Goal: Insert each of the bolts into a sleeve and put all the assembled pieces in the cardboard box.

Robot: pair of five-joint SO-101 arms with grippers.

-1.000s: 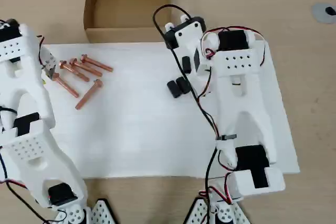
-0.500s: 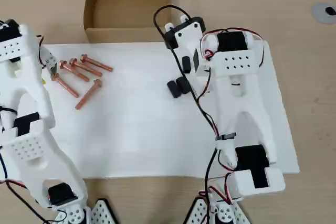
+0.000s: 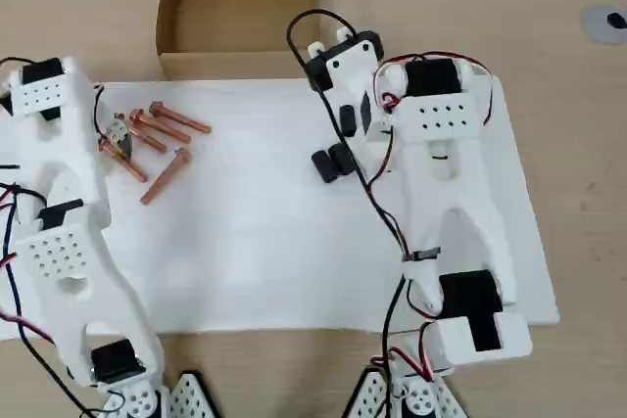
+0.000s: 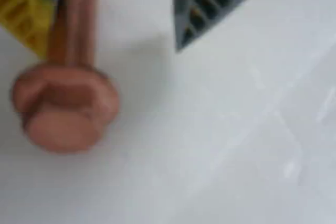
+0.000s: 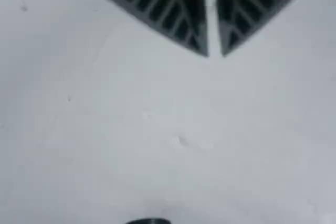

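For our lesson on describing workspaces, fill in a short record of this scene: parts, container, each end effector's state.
Bolts: copper-coloured metal bolts loose on the white mat, by the left arm
Sleeves: short black cylindrical sleeves near the mat's middle
Container: open brown cardboard box beyond the mat, no parts seen inside
Left end effector: open, astride one bolt
Right end effector: shut, holding nothing, over the mat

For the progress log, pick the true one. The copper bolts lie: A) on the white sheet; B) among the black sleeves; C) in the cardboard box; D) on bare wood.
A: the copper bolts lie loose on the white sheet, by the left gripper.
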